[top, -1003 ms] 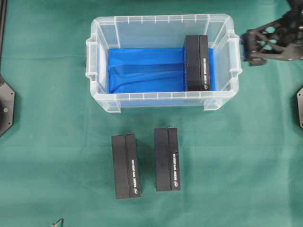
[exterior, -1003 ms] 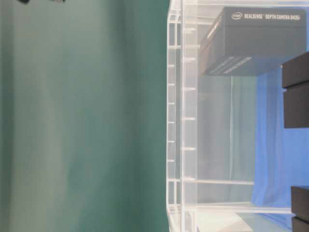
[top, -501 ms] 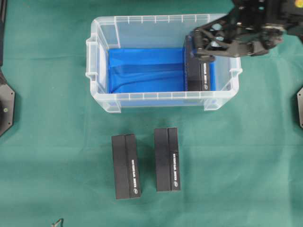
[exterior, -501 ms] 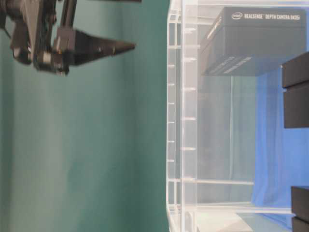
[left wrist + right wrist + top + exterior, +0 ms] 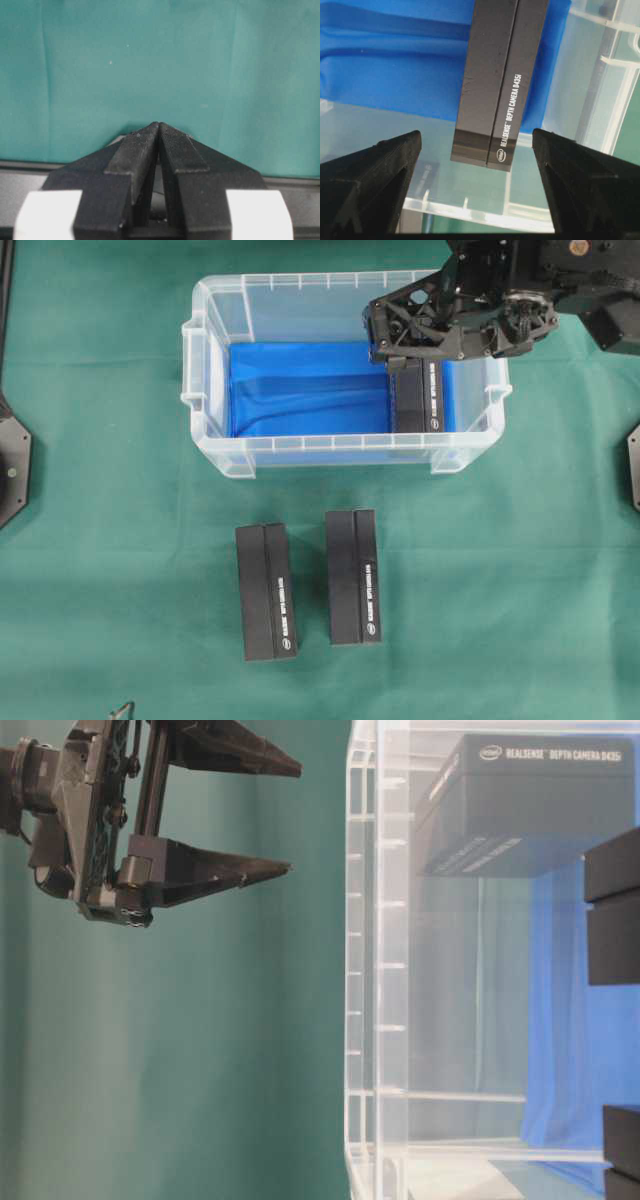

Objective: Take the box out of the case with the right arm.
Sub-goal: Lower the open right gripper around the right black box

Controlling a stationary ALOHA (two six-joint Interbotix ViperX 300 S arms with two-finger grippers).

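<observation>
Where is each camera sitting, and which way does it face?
Overhead: looks straight down on the case, right gripper above the box.
Table-level: sideways at the case wall, open right jaws.
Left wrist: left gripper shut over cloth.
Right wrist: down between open jaws onto that box, shared with overhead.

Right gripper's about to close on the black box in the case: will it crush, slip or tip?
The black box looks like rigid, flat-sided cardboard, so it probably won't crush. Its smooth matte faces may slip slightly. It stands on a narrow edge by the case wall, so a nudge from the open right gripper could tip it.
</observation>
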